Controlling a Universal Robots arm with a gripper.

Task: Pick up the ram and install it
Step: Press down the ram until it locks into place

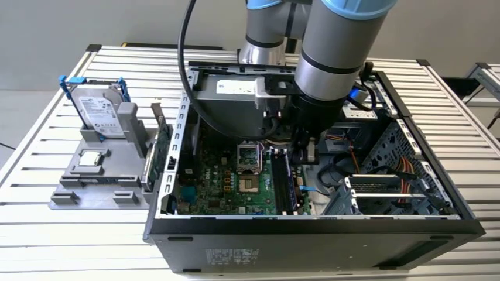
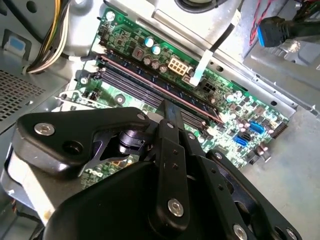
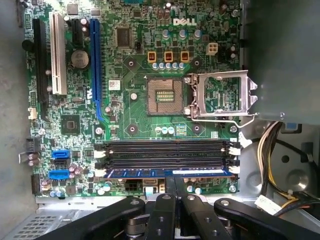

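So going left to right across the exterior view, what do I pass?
Hard drive upright in the grey holder → an expansion card standing on edge at the holder's right side → open computer case with the motherboard → drive cage.

Arm (image 1: 336,52): we note silver-grey tubes, light blue joint caps, one black cable alongside. Gripper (image 2: 167,117): matte black linkage bars (silver screws at pivots).

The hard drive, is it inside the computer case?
No, the hard drive stands upright in a grey holder on the table, outside the computer case, on the exterior view's left.
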